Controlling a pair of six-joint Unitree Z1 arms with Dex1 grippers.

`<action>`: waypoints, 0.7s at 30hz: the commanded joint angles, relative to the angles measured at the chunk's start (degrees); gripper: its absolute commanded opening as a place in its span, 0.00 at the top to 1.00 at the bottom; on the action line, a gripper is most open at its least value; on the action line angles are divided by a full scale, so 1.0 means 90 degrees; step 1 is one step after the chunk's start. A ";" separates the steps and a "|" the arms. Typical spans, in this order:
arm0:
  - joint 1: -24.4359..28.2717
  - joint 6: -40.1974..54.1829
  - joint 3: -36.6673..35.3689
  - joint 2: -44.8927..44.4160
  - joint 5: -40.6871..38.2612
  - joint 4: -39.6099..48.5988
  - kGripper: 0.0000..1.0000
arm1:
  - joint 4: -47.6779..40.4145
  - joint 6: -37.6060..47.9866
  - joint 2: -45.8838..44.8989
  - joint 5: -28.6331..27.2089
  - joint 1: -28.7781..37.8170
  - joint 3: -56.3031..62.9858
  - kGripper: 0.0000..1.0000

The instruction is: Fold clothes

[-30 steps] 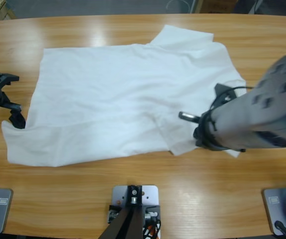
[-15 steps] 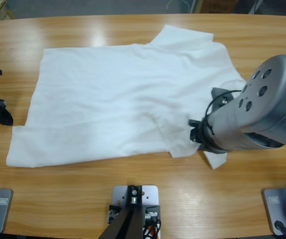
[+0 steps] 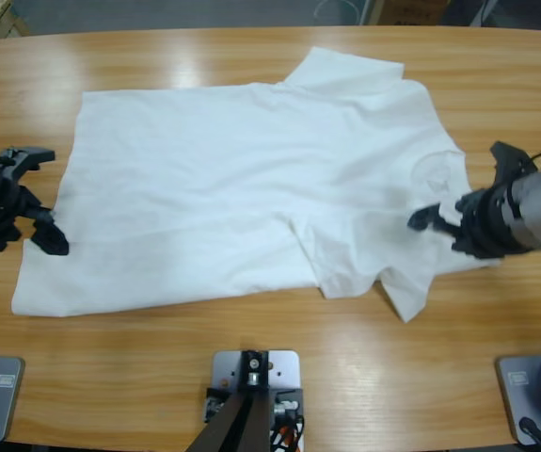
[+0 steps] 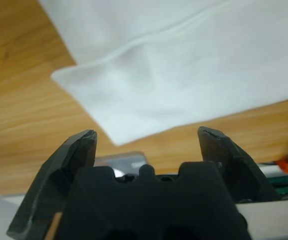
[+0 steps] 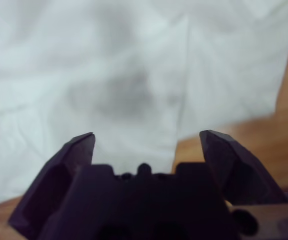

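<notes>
While the T-shirt [image 3: 242, 188] lies spread flat, both grippers (left [image 3: 35, 198], right [image 3: 468, 202]) hold fingers wide, empty.

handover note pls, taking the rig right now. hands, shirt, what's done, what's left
Left hand: open, empty, at the bottom hem end of the plain white soft-fabric T-shirt, near its corner.
Right hand: open, empty, over the collar end, holding nothing.
The shirt lies spread nearly flat on the long wooden table, with the near sleeve rumpled and partly turned over.
Done: no fold visible yet.
Left: grasp both ends, then do all the folds.
</notes>
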 commanded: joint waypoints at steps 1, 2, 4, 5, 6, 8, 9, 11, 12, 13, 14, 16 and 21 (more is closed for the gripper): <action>-0.0279 -0.0423 0.0494 0.0320 -0.0185 -0.0875 0.22 | -0.0857 -0.1095 0.0079 0.0458 -0.1293 0.0474 0.23; -0.0285 -0.0433 0.0494 0.0374 -0.0185 -0.0897 0.21 | -0.0972 -0.1123 0.0138 0.0520 -0.1338 0.0532 0.23; -0.0291 -0.0431 0.0497 0.0431 -0.0185 -0.0897 0.21 | -0.1205 -0.1123 0.0294 0.0606 -0.1353 0.0657 0.23; -0.0291 -0.0425 0.0505 0.0443 -0.0185 -0.0897 0.21 | -0.1353 -0.1117 0.0380 0.0669 -0.1353 0.0730 0.24; -0.0291 -0.0423 0.0513 0.0454 -0.0179 -0.0899 0.21 | -0.1482 -0.1115 0.0485 0.0712 -0.1353 0.0788 0.26; -0.0291 -0.0423 0.0513 0.0489 -0.0181 -0.0903 0.21 | -0.1664 -0.1107 0.0626 0.0778 -0.1353 0.0856 0.26; -0.0291 -0.0423 0.0513 0.0503 -0.0183 -0.0907 0.21 | -0.1728 -0.1107 0.0692 0.0802 -0.1355 0.0868 0.26; -0.0291 -0.0423 0.0513 0.0521 -0.0185 -0.0942 0.21 | -0.1824 -0.1111 0.0808 0.0845 -0.1418 0.0901 0.26; -0.0291 -0.0423 0.0513 0.0534 -0.0185 -0.0957 0.21 | -0.1833 -0.1113 0.0854 0.0850 -0.1445 0.0907 0.26; -0.0291 -0.0423 0.0513 0.0544 -0.0185 -0.0969 0.21 | -0.1847 -0.1115 0.0882 0.0858 -0.1474 0.0913 0.26; -0.0291 -0.0423 0.0513 0.0546 -0.0185 -0.0987 0.21 | -0.1861 -0.1119 0.0903 0.0854 -0.1488 0.0919 0.26; -0.0291 -0.0423 0.0505 0.0568 -0.0185 -0.1014 0.21 | -0.1923 -0.1133 0.0925 0.0858 -0.1537 0.0985 0.26; -0.0391 -0.0441 0.0503 0.0597 -0.0185 -0.1075 0.20 | -0.1972 -0.1136 0.0925 0.0858 -0.1558 0.1079 0.26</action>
